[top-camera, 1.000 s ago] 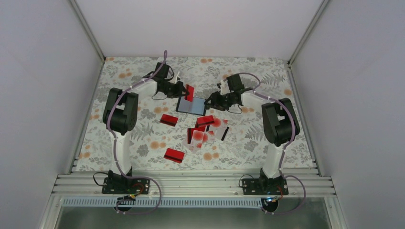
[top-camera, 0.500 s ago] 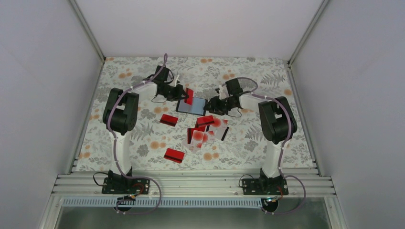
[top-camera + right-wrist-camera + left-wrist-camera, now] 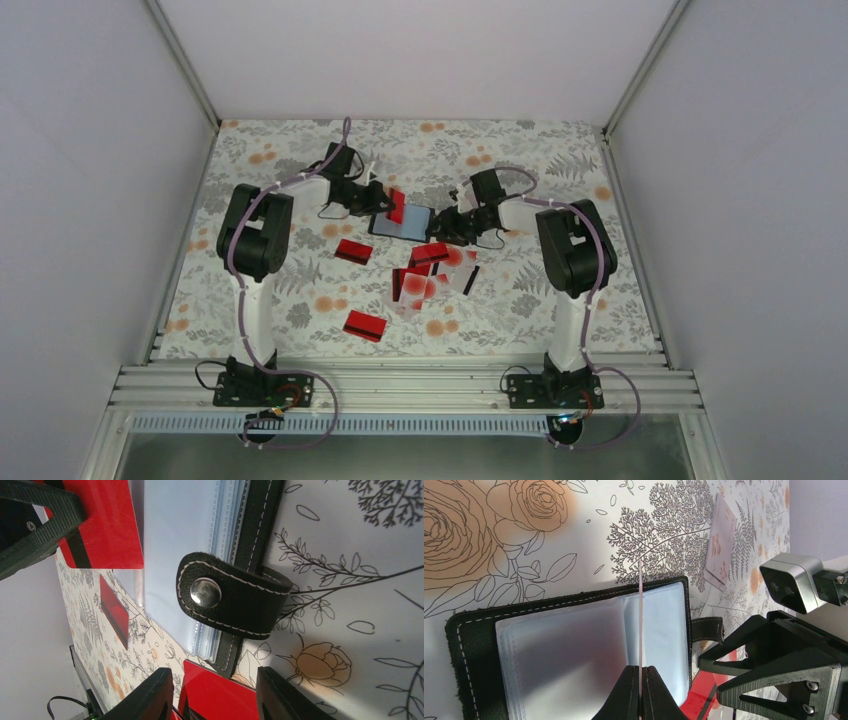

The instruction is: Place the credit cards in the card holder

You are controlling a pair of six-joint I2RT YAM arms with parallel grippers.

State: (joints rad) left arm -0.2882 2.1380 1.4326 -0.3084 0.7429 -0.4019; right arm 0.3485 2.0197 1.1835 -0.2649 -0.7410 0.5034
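We saw the flowered counter carrying the card holder, which lay open at far centre, with loose cards scattered just near of it. The left fingers were clenched on a red card, held on edge over the holder's clear pockets. The right fingers stood half apart at the holder's right edge, by its snap strap, grasping nothing.

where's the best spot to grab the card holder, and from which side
Pinch the snap strap on the card holder's right edge, coming in from the right. It folds back over the cover as a raised loop, probably easy to straddle, while the open cover and clear pockets lie flat, offering little to pinch.
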